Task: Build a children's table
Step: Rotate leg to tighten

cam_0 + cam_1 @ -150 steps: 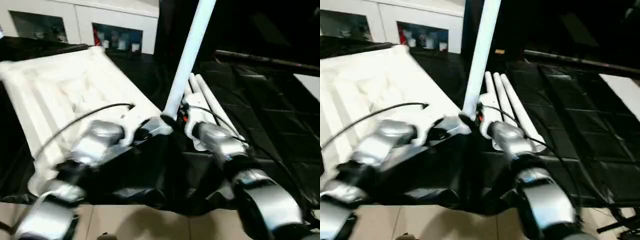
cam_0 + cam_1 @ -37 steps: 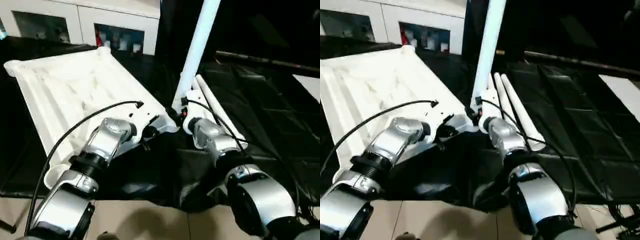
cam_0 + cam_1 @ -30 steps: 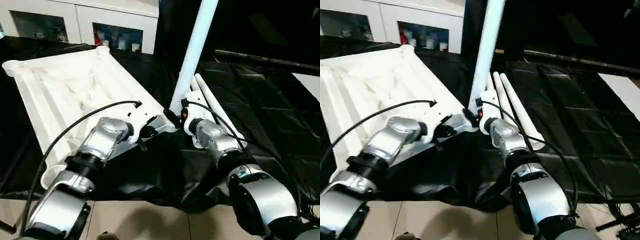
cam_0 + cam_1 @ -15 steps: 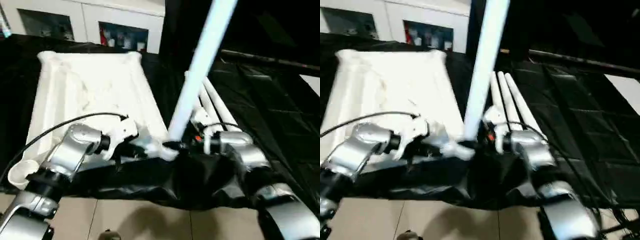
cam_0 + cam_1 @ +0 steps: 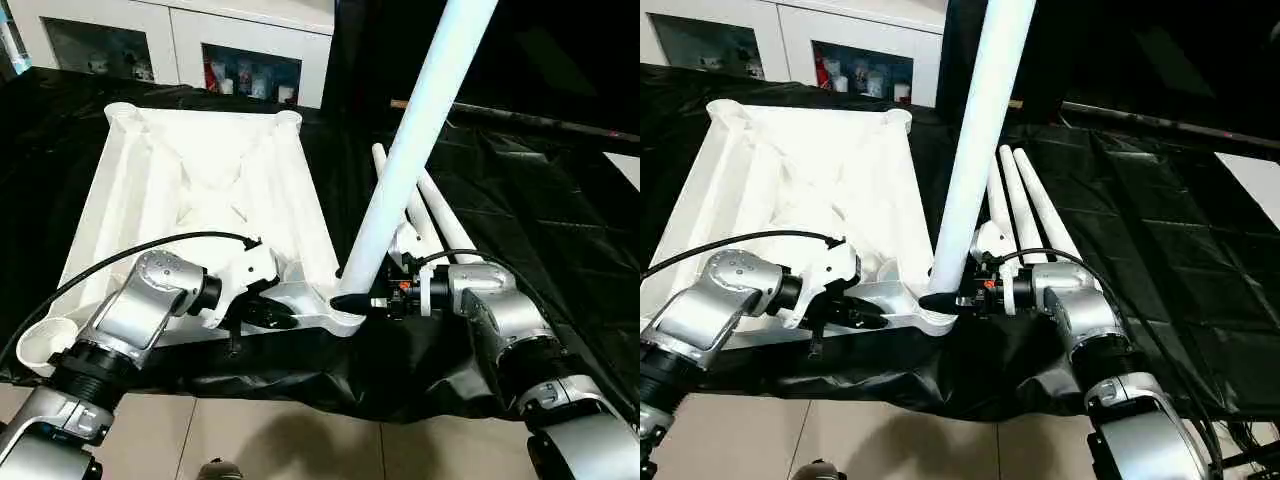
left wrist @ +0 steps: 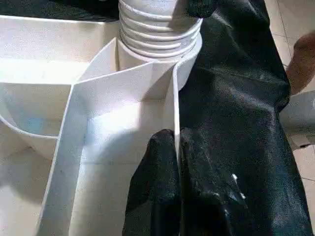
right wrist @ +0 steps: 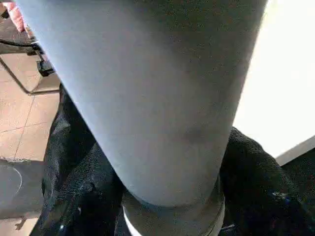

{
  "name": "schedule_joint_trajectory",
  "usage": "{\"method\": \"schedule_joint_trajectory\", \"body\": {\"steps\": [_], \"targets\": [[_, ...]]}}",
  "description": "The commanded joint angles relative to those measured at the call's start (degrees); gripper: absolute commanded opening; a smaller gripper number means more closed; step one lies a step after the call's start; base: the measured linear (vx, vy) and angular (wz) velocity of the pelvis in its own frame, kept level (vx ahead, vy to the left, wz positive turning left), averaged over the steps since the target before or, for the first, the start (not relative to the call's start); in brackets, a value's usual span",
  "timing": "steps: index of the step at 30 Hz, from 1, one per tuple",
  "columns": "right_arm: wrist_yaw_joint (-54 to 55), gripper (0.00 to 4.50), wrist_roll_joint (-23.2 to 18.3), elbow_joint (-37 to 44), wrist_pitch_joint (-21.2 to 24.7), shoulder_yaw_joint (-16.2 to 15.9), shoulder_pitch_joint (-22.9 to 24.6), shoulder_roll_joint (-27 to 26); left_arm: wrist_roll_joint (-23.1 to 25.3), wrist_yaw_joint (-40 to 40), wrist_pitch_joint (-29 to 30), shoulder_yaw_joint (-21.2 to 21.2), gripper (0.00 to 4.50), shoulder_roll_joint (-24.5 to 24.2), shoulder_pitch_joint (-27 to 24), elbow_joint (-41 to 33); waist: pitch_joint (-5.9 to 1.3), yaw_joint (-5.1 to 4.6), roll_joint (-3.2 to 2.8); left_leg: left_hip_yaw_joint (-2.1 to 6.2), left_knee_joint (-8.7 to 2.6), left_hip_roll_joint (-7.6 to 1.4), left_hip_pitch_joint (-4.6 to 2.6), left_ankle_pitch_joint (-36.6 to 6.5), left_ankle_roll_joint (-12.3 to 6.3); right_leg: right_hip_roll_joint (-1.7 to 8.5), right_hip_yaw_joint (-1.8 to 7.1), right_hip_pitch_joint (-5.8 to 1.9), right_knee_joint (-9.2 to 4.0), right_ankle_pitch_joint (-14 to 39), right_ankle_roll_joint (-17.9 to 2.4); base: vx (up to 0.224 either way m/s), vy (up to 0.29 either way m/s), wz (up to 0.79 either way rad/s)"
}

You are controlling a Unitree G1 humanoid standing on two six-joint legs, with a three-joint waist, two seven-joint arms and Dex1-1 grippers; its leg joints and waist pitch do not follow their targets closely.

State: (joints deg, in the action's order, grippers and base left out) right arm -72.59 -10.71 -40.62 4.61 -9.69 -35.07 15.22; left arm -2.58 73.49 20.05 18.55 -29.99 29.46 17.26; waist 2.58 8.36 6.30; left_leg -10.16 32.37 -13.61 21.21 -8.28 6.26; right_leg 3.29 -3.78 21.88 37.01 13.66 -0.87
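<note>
Pinching the tabletop's [image 5: 190, 190] near rim, left tool [image 6: 176, 147] is closed on a thin rib beside the corner socket [image 6: 160, 29]. Right tool [image 5: 375, 300] clasps the leg [image 5: 415, 150] standing in that socket. Spare legs [image 5: 1025, 215] lie beyond.

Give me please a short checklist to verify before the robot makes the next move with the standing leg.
1. Upright leg seated in the near corner socket of the tabletop: cannot tell how deep; its ribbed end sits at the socket mouth.
2. Left gripper pinching the tabletop's thin edge wall: ok, fingers shut on it.
3. Right gripper around the leg's base: ok, fingers on both sides of it.
4. Leg vertical: not ok, it leans away from the tabletop.
5. Three spare legs lying on the black sheet beside the tabletop: ok.
</note>
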Motion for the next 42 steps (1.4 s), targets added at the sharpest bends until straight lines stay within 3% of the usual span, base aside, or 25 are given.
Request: {"method": "schedule_joint_trajectory", "body": {"steps": [1, 3, 4, 5, 7, 8, 10, 11, 14, 16, 19, 20, 21, 24, 28, 30, 32, 36, 37, 38, 42], "targets": [[5.75, 2.36, 1.27, -2.04, 0.41, 1.35, -0.04, 0.14, -2.47, 1.91, 0.06, 1.41, 0.00, 2.15, -0.33, -1.09, -3.04, -0.24, -0.53, -0.27, -3.23, -0.29, -1.06, -10.30, 0.15, 4.31, 2.73, -2.13, -4.59, 4.55, -9.97, 0.000, 0.000, 0.00], [21.27, 2.36, 4.37, -10.12, -1.96, 3.50, -2.76, -2.47, 1.18, -7.23, -0.34, 0.14, 0.00, 5.29, 2.03, 4.27, -2.84, -0.60, -0.64, -0.25, -3.43, -0.19, -1.15, -11.61, 1.08, 4.33, 2.73, -1.86, -4.92, 7.25, -9.68, 0.000, 0.000, 0.00], [22.44, 2.35, 4.43, -10.69, -1.97, 3.71, -3.00, -2.66, 1.43, -8.03, -0.31, 0.02, 0.00, 5.57, 2.28, 4.76, -2.73, -0.87, -0.62, -0.24, -3.53, -0.26, -1.16, -12.37, 1.72, 4.41, 2.77, -1.72, -4.98, 8.90, -9.57, 0.000, 0.000, 0.00], [32.03, 2.35, 4.64, -15.19, -1.77, 5.62, -4.91, -4.34, 3.49, -15.02, 0.14, -1.06, 0.00, 8.09, 4.56, 9.11, -2.66, -1.11, -0.79, -0.07, -3.63, -0.15, -1.26, -14.37, 3.23, 4.58, 2.76, -1.68, -5.27, 13.76, -8.83, 0.000, 0.000, 0.00], [34.89, 2.34, 4.49, -16.47, -1.45, 6.31, -5.48, -4.92, 4.12, -17.35, 0.42, -1.42, 0.00, 8.94, 5.34, 10.53, -2.84, -1.57, -0.64, 0.18, -3.69, -0.18, -1.21, -14.97, 4.24, 4.74, 2.72, -1.83, -5.50, 16.65, -7.52, 0.000, 0.000, 0.00], [44.30, 2.28, 2.93, -20.16, -0.35, 9.08, -7.33, -6.83, 4.97, -24.71, 2.90, -3.13, 0.00, 12.01, 7.99, 14.71, -2.77, -1.91, -0.59, -0.03, -3.47, -0.20, -1.37, -15.74, 3.60, 4.70, 2.95, -1.43, -5.67, 16.32, -7.44, 0.000, 0.000, 0.00], [50.34, 2.13, 1.67, -22.42, 0.01, 10.91, -8.49, -8.25, 4.81, -28.71, 5.06, -4.40, 0.00, 14.16, 9.62, 16.99, -2.94, -1.92, -0.83, 0.09, -3.44, -0.09, -1.35, -15.24, 3.72, 4.64, 2.89, -1.61, -5.52, 15.91, -7.33, 0.000, 0.000, 0.00], [54.15, 2.09, 0.93, -23.96, 0.23, 11.91, -9.29, -9.32, 4.75, -31.34, 6.40, -5.11, 0.00, 15.66, 10.73, 18.50, -3.13, -1.98, -0.85, 0.02, -3.36, -0.11, -1.41, -14.14, 3.82, 4.49, 2.87, -1.43, -5.25, 13.31, -7.51, 0.000, 0.000, 0.00], [58.18, 2.06, 0.15, -26.32, -0.31, 12.65, -10.54, -11.37, 5.43, -34.23, 6.83, -5.32, 0.00, 17.60, 12.01, 20.53, -3.30, -1.85, -0.72, -0.05, -3.22, 0.00, -1.06, -12.43, 3.01, 4.29, 2.78, -1.81, -4.90, 7.59, -7.79, 0.000, 0.000, 0.00], [57.86, 2.06, 1.13, -27.29, -1.26, 12.08, -11.34, -12.46, 6.50, -34.34, 5.88, -4.68, 0.00, 18.00, 12.34, 21.27, -3.36, -1.81, -0.70, -0.11, -3.13, 0.10, -0.76, -10.79, 2.12, 4.20, 2.75, -2.01, -4.65, 4.09, -7.97, 0.000, 0.000, 0.00], [58.05, 2.06, 2.62, -28.21, -2.66, 11.39, -12.15, -13.41, 7.23, -34.35, 4.57, -4.00, 0.00, 18.17, 12.50, 22.05, -3.16, -1.82, -0.62, -0.14, -3.22, 0.05, -0.91, -12.04, 1.99, 4.27, 2.73, -1.87, -4.88, 5.84, -7.83, 0.000, 0.000, 0.00], [58.06, 2.06, 3.03, -28.32, -3.05, 11.12, -12.26, -13.54, 7.31, -34.26, 4.34, -3.83, 0.00, 18.14, 12.47, 22.11, -3.02, -1.88, -0.62, -0.14, -3.33, -0.02, -1.06, -13.80, 2.15, 4.37, 2.75, -1.65, -5.26, 8.78, -7.39, 0.000, 0.000, 0.00], [56.76, 2.40, 3.25, -28.58, -3.75, 10.98, -12.48, -13.78, 7.39, -33.84, 3.92, -3.37, 0.00, 17.89, 12.31, 22.08, -3.01, -1.89, -0.51, -0.10, -3.33, -0.06, -1.08, -14.42, 2.15, 4.45, 2.75, -1.62, -5.34, 9.87, -7.20, 0.000, 0.000, 0.00], [51.79, 2.77, 1.79, -28.68, -5.36, 11.71, -12.97, -13.87, 7.23, -31.34, 2.44, -1.93, 0.00, 16.53, 11.06, 20.44, -3.02, -1.82, -0.47, -0.03, -3.35, -0.10, -1.00, -15.10, 2.03, 4.57, 2.80, -1.64, -5.50, 11.96, -6.64, 0.000, 0.000, 0.00], [47.79, 2.93, 2.15, -28.19, -6.17, 11.15, -13.06, -12.95, 6.79, -28.05, 0.78, -1.40, 0.00, 15.26, 9.93, 18.33, -3.11, -1.97, -0.46, -0.04, -3.38, -0.17, -0.69, -12.94, 1.48, 4.43, 2.76, -1.83, -5.13, 8.67, -7.42, 0.000, 0.000, 0.00], [41.97, 3.21, 2.18, -26.95, -6.15, 10.57, -12.68, -11.76, 6.28, -24.97, 0.09, -1.02, 0.00, 13.90, 9.11, 16.55, -3.10, -1.99, -0.15, -0.08, -3.32, -0.18, -0.66, -12.55, 0.95, 4.38, 2.69, -1.97, -5.04, 7.76, -7.88, 0.000, 0.000, 0.00], [34.99, 3.21, 2.07, -25.07, -6.37, 9.71, -11.82, -10.17, 5.22, -21.15, -1.03, -0.81, 0.00, 12.40, 8.19, 14.78, -3.12, -1.95, -0.36, -0.16, -3.24, -0.24, -0.68, -11.71, 0.20, 4.44, 2.75, -2.00, -4.93, 6.20, -8.66, 0.000, 0.000, 0.00], [21.24, 3.21, 2.69, -19.51, -7.09, 6.47, -8.78, -4.64, 1.34, -10.86, -3.86, -0.23, 0.00, 8.55, 5.71, 10.17, -3.17, -1.62, -0.10, -0.34, -3.02, -0.23, -0.62, -8.66, -1.32, 4.29, 2.75, -2.23, -4.40, 1.35, -10.03, 0.000, 0.000, 0.00], [18.69, 3.21, 2.63, -18.52, -7.16, 6.11, -8.26, -3.64, 0.64, -8.75, -4.02, 0.02, 0.00, 7.81, 5.16, 9.07, -3.15, -1.44, -0.56, -0.35, -3.06, -0.36, -0.79, -8.87, -1.63, 4.38, 2.73, -2.19, -4.41, 1.20, -10.56, 0.000, 0.000, 0.00], [14.35, 3.21, 1.92, -16.29, -6.50, 5.54, -7.22, -2.17, -0.49, -5.82, -2.17, 0.55, 0.00, 6.72, 4.43, 7.08, -3.14, -1.24, -0.27, -0.45, -2.95, -0.37, -0.85, -8.80, -1.77, 4.32, 2.73, -2.26, -4.38, 0.93, -10.77, 0.000, 0.000, 0.00], [6.78, 3.21, 1.05, -11.71, -4.93, 4.62, -5.27, 0.26, -0.94, -0.34, 0.54, 2.27, 0.00, 4.14, 2.85, 3.78, -2.96, -0.94, -0.42, -0.40, -3.19, -0.47, -0.94, -9.94, -1.35, 4.30, 2.71, -2.17, -4.56, 2.86, -10.78, 0.000, 0.000, 0.00]]}}
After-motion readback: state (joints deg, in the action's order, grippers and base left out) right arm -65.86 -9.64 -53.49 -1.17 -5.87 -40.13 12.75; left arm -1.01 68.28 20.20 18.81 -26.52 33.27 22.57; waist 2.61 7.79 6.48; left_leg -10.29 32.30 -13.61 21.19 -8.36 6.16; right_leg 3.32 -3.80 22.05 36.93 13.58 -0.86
